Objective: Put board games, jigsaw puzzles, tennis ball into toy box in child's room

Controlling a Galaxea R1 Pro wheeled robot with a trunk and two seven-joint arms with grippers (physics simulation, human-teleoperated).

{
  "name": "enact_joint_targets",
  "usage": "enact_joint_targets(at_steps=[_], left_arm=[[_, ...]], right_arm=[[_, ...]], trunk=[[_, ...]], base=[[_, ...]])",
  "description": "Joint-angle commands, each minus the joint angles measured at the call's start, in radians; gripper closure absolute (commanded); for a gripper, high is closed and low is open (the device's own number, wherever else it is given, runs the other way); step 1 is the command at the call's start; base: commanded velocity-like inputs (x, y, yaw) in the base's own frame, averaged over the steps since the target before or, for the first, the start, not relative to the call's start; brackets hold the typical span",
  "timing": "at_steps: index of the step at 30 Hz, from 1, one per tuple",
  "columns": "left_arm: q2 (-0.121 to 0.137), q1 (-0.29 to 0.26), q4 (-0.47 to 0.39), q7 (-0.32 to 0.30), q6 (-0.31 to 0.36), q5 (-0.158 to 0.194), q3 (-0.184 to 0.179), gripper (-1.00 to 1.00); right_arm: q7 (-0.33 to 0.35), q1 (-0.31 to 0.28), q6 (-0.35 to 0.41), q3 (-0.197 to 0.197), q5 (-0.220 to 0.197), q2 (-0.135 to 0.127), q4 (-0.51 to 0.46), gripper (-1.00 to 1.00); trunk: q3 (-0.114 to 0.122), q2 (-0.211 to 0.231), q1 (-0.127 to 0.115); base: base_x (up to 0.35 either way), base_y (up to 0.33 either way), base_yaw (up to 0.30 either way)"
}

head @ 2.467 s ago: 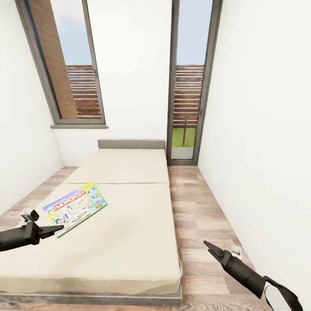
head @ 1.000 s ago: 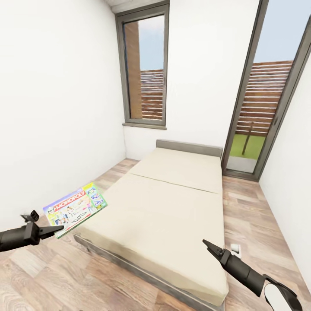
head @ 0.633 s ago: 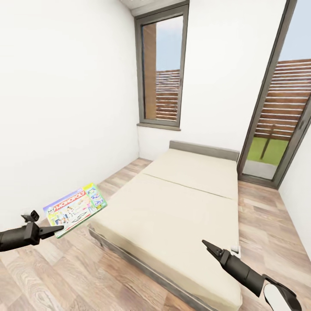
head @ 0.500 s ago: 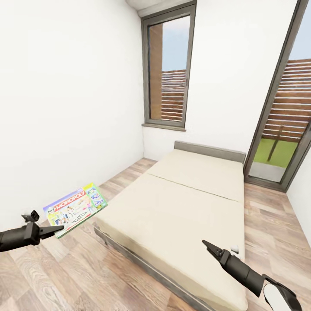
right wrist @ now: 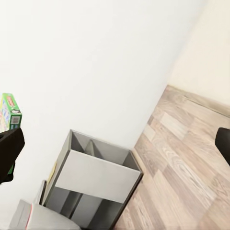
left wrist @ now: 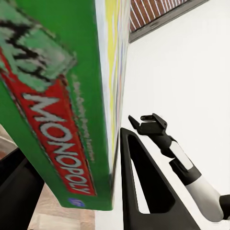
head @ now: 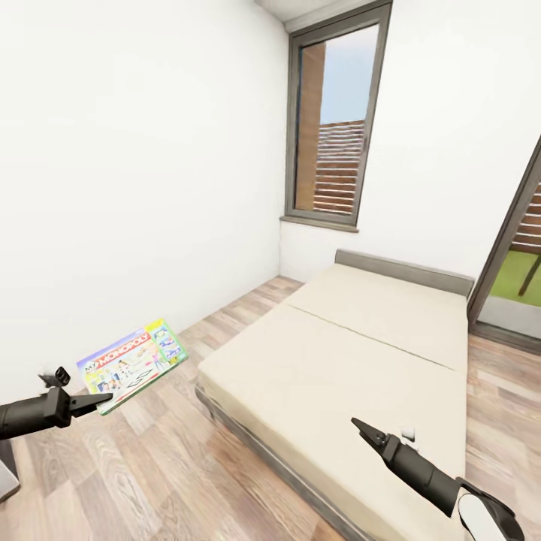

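Carrying one board game point(head: 132, 364): a flat white box with a colourful border, pinched at its near edge between the fingers of the left gripper point(head: 96, 399) and held off the floor at the near left of the scene, clear of the bed.

- Lie of the box: long axis runs from the gripper up and away to the right, face tilted toward the camera. In the left wrist view a green side panel point(left wrist: 57, 120) is seen broadly between the two dark fingers.
- Writing: "MONOPOLY" in white on a red band, legible on the lid and on the side panel; smaller print is too blurred to read.
- Right gripper point(head: 361, 430): over the near corner of the bed point(head: 353, 368), nothing seen between its fingers; their spread cannot be told.
- Bed: beige mattress bare, no further box seen on it.
- Destination: the toy box on the table; a grey open-fronted cabinet point(right wrist: 96, 177) stands against the white wall. The toy box itself cannot be identified, so its bearing from the held box is undetermined; the left arm is judged the delivering arm.
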Motion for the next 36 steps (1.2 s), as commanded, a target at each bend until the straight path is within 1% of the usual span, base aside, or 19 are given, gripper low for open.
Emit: enact_joint_targets(at_steps=[1,21,25,36], left_arm=[[0.000,-0.001,0.000,-0.004,0.010,0.001,0.000,1.00],[-0.002,-0.001,0.002,-0.004,0.007,-0.001,-0.002,1.00],[-0.003,-0.001,0.002,-0.004,-0.010,-0.001,-0.002,1.00],[-0.003,-0.001,0.002,-0.004,-0.017,-0.001,-0.001,1.00]], right_arm=[[0.000,0.000,0.007,-0.001,-0.006,0.000,-0.001,-1.00],[0.000,0.000,0.006,0.002,-0.005,0.001,-0.001,-1.00],[0.000,0.000,0.005,0.003,-0.005,0.001,0.000,-1.00],[-0.001,0.000,0.004,0.003,-0.005,0.001,0.002,-1.00]], trunk=[[0.002,0.006,-0.004],[0.065,0.146,-0.081],[0.077,0.174,-0.096],[0.112,0.251,-0.138]], base=[[0.000,0.000,0.290],[0.000,0.000,0.290],[0.000,0.000,0.290],[0.000,0.000,0.290]])
